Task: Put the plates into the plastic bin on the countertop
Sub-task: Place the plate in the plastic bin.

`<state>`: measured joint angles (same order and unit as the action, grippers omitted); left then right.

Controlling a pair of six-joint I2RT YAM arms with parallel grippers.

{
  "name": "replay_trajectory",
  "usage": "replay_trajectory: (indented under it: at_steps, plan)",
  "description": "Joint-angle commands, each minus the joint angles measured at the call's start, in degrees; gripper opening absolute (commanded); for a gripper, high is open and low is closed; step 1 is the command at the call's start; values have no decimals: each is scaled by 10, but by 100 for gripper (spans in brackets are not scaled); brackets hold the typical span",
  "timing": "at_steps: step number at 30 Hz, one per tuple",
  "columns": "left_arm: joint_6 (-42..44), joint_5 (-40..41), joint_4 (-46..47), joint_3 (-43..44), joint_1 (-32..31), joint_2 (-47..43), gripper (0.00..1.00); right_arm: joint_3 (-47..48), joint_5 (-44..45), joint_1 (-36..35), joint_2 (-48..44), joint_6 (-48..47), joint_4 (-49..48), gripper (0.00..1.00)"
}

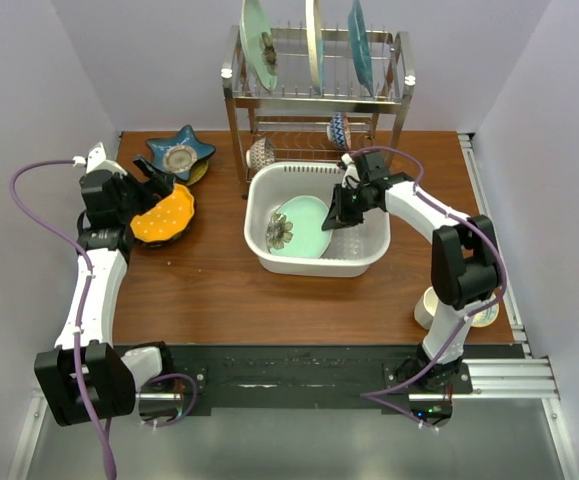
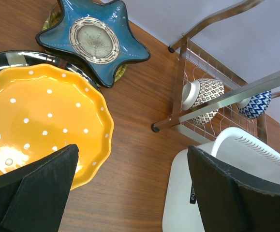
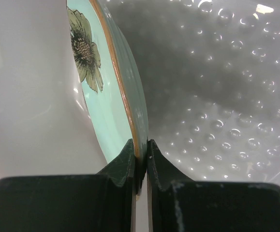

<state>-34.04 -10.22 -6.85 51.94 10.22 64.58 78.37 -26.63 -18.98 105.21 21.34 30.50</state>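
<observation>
Countertop: reddish-brown wood-grain countertop, pale walls around, steel wire rack at the back.
Bin: white plastic bin, rounded corners, thick rim; its base looks dimpled or perforated in the right wrist view. Sits mid-counter, just in front of the rack.
Plate in hand: pale green plate with flower print and thin brown rim, inside the bin and tilted on edge; whether its low side touches the base I cannot tell.
Right gripper: right gripper reaches into the bin from its right, jaws pinched narrow on the green plate's rim.
Left gripper: left gripper is left of the bin, jaws spread wide with nothing between them, above the far edge of the orange dotted plate.
Other plates: orange plate is glossy, scalloped, white-dotted and lies left of the bin. The blue star-shaped plate lies behind it, slightly nearer the bin.
Rack: three big teal and cream plates stand upright up top. Patterned bowls sit on the lower tier, behind the bin.
Handling: glazed ceramic by the look, so probably stiff, fairly heavy, slick and chippable. Best taken at the rim edge-on, then set down gently, not dropped.
Progress: judging by layout, one plate is in the bin and the pile on the left is not yet moved.
</observation>
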Motion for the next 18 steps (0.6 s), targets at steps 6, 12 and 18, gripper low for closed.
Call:
replay_trajectory:
  at_steps: [6,12,18]
  plan:
    - [-9,-9,33,3,-5,4,99,14,-7,-9,1,-10,-19,25]
    - [-9,-9,34,2,-6,5,99,18,24,-13,6,-19,-11,41]
    - [-9,-15,43,-4,-7,1,99,25,55,-19,10,-31,9,49]
